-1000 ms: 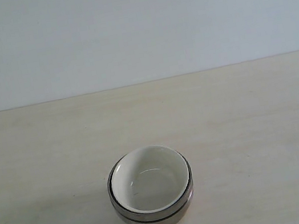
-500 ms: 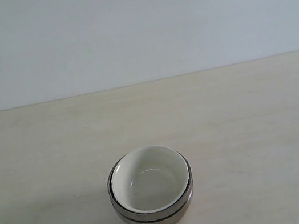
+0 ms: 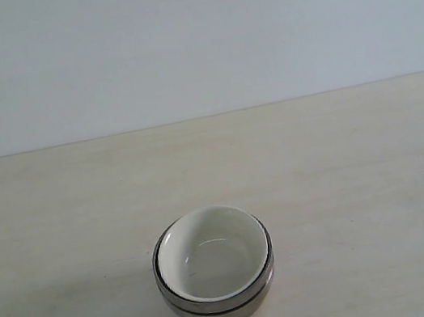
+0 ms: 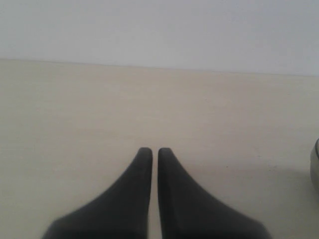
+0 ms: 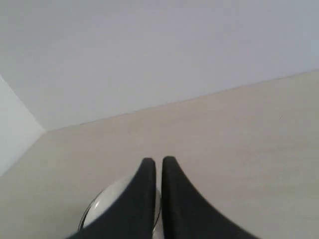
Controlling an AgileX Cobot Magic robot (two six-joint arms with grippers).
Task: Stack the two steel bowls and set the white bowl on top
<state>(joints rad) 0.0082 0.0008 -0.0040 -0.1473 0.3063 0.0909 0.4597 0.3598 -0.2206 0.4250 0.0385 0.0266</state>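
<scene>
Here a pale table with stacked bowls meets a plain wall.

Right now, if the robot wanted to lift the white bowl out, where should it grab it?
Probably its rim, from straight above, one finger inside, one outside. The white bowl sits nested in the steel bowls, so its outer wall is hidden and only the rim and inside show.

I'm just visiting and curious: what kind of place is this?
Probably a robot test bench, not a kitchen: a pale table, a plain white wall, and the white bowl nested in the two steel bowls.
</scene>
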